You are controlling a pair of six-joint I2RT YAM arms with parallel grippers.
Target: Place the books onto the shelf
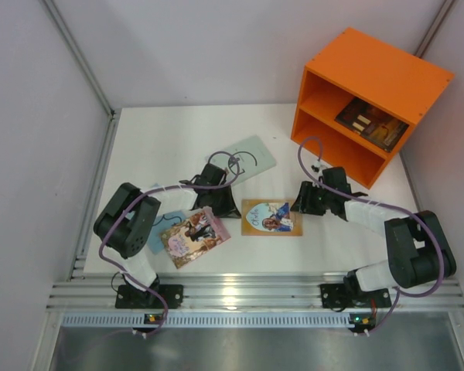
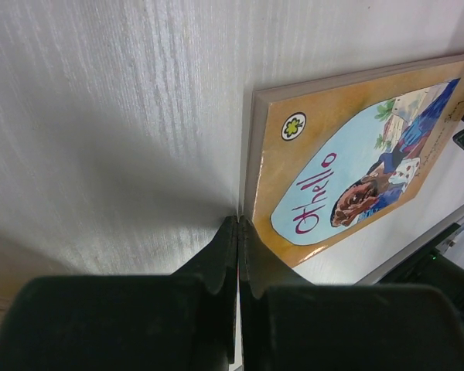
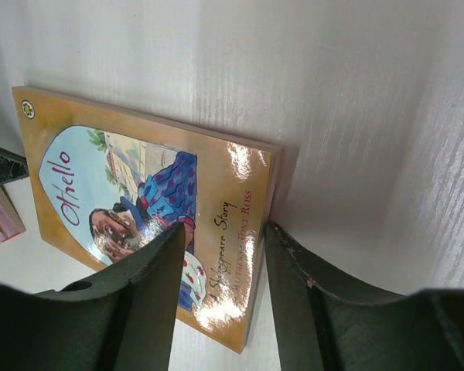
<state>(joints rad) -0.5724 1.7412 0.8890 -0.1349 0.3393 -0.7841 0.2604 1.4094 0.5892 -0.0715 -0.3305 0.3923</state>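
Butting closed left fingers (image 2: 216,267) against the Othello book (image 2: 348,162), straddling its opposite edge with open, empty right fingers (image 3: 151,278). Risking skidding it across the tabletop (image 2: 116,116) by pinching too shallowly.

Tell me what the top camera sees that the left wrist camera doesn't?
Only the top view shows the orange shelf with a dark book inside. Only the left wrist view shows the left hand pinched shut and the title Othello, readable. Both show the orange-edged book.
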